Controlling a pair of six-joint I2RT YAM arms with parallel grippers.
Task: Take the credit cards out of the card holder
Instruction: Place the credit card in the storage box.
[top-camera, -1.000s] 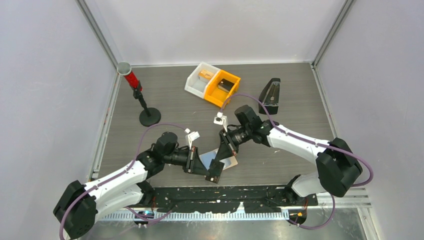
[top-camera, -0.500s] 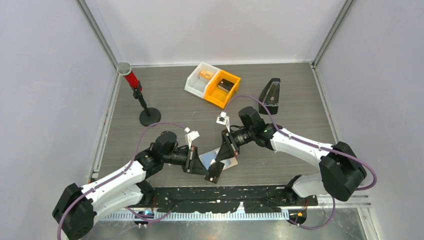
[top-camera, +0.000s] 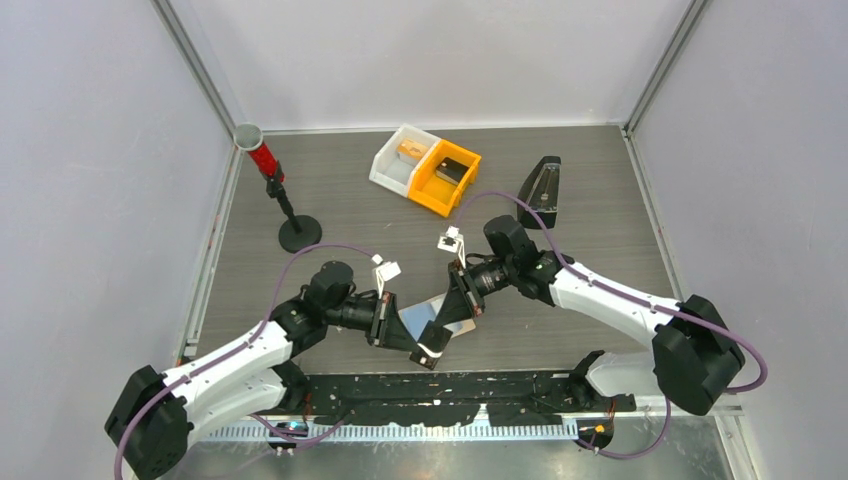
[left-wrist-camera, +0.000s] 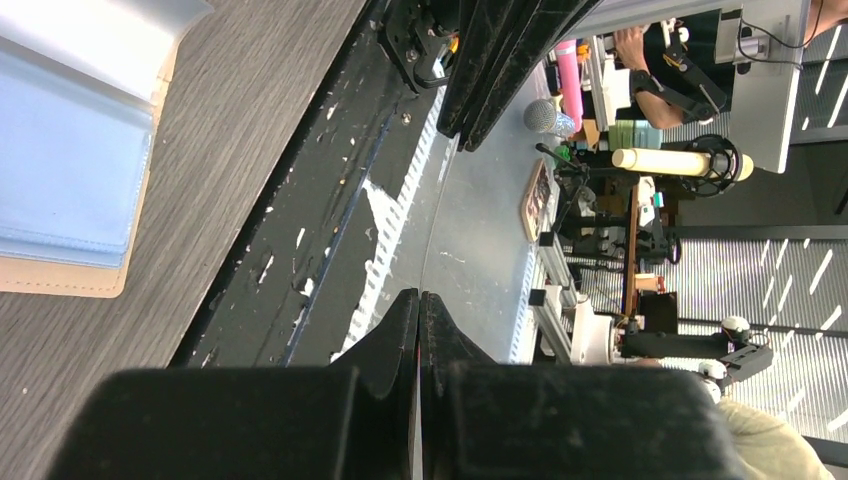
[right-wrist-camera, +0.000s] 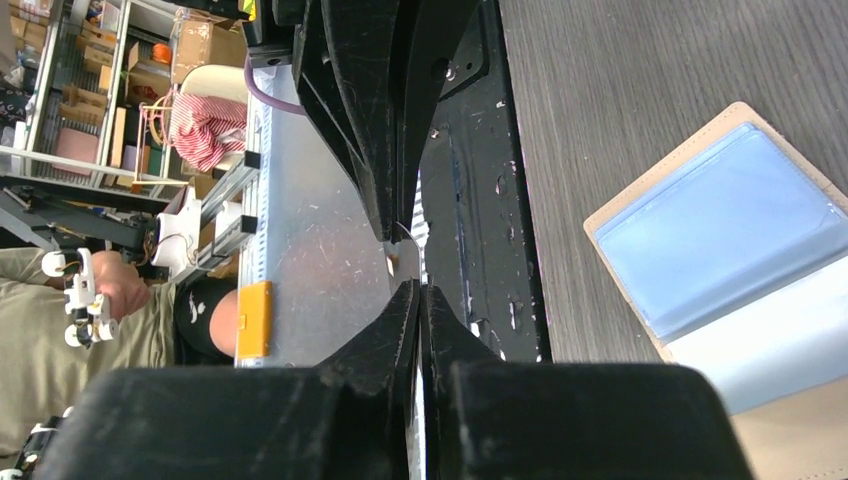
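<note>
The grey worktop (top-camera: 560, 200) carries the tan card holder (right-wrist-camera: 790, 445), lying open near the front edge between the two arms. A light blue pocket (right-wrist-camera: 715, 235) sits in it with a paler panel (right-wrist-camera: 780, 340) beside it. The left fingers (left-wrist-camera: 395, 335) and the right fingers (right-wrist-camera: 400, 320) are each pressed together, holding a thin dark card between them. To free a card well, one arm should pin the tan border while the other spreads, nips the exposed card edge and slides it out flat.
</note>
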